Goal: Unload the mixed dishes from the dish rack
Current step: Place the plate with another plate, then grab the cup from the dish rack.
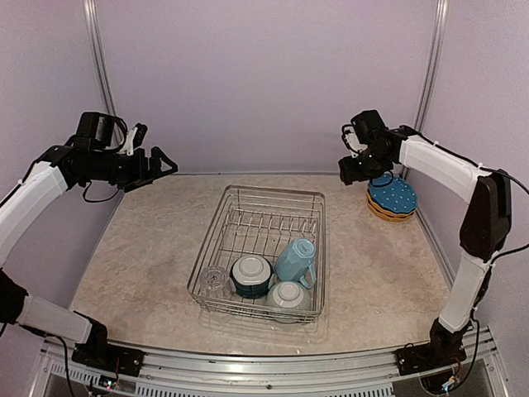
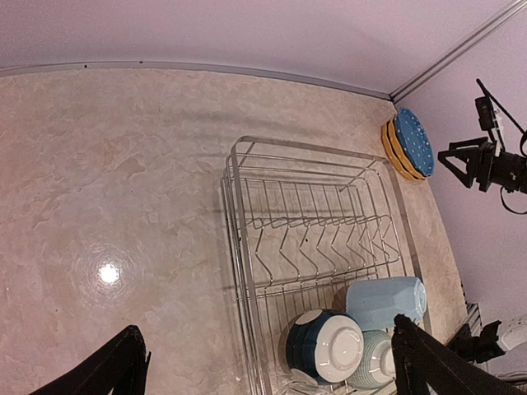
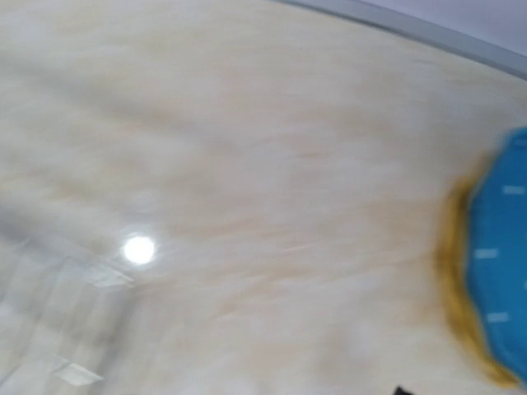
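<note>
Packed into the near end of the rack (image 1: 273, 203), mid-table: glass (image 1: 213, 279), 2 bowls (image 1: 251, 275) (image 1: 288, 295), mug (image 1: 295, 260). Farther back, high at far left, left gripper (image 1: 164, 172), fingers spread wide, holding nothing. At far right, blue plate (image 1: 393, 196) stacked on yellow plates (image 1: 388, 216) on the table (image 1: 149, 265). Just above, right gripper (image 1: 351, 169), jaws parted.

The left arm (image 1: 31, 198) and right arm (image 1: 446, 164) have white shells, black joints and thin black cables (image 1: 96, 198) looping near each wrist.
</note>
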Controlling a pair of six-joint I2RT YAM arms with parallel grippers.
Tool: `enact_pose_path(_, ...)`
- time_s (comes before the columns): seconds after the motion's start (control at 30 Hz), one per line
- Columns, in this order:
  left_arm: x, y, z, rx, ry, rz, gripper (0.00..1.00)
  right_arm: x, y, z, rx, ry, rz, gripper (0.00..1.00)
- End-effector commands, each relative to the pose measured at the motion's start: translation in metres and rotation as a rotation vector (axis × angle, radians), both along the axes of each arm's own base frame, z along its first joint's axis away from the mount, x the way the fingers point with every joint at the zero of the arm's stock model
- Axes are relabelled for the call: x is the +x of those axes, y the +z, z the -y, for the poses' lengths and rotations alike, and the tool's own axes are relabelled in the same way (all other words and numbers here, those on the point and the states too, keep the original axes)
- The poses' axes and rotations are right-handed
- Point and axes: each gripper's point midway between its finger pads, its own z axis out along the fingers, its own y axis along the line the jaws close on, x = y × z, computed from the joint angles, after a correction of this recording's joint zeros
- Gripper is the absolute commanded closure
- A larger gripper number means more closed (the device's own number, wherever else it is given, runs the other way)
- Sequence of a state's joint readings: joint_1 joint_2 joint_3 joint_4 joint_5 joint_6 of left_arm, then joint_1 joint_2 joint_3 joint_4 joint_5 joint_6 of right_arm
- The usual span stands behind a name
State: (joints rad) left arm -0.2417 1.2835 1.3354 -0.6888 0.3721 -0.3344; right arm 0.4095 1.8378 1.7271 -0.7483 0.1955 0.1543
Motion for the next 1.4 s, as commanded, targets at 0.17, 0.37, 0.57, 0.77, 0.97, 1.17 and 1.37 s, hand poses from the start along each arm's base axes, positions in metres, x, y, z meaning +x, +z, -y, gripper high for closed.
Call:
enact_pose_path(0.17, -0.001, 0.003, 0.001, -0.013, -0.006, -0.011, 0.01, -0.078, 0.044, -0.112, 0.252, 0.336, 0.117, 0.28)
enact_pose_path(0.37, 0.0, 0.002, -0.001, -0.003, 0.002, -0.012, 0.01, -0.109, 0.055, -0.171, 0.319, 0.504, 0.119, 0.12)
enact_pose_path(0.57, 0.0, 0.001, -0.001, 0.002, 0.006, -0.012, 0.01, -0.143, 0.04, -0.245, 0.306, 0.655, 0.073, 0.11)
enact_pose_path(0.77, 0.0, 0.002, -0.001, -0.002, 0.004, -0.013, 0.01, -0.186, 0.012, -0.315, 0.28, 0.791, -0.005, 0.09)
enact_pose_path(0.97, 0.0, 0.003, -0.001, 0.0, 0.005, -0.011, 0.01, -0.224, -0.018, -0.356, 0.145, 0.894, -0.061, 0.04)
enact_pose_path(1.17, 0.0, 0.003, -0.001, 0.0, 0.003, -0.015, 0.01, -0.243, -0.054, -0.361, 0.059, 0.914, -0.13, 0.04)
enact_pose_path(1.37, 0.001, 0.001, -0.004, 0.014, 0.018, -0.015, 0.01, -0.256, -0.075, -0.354, -0.006, 0.92, -0.164, 0.03)
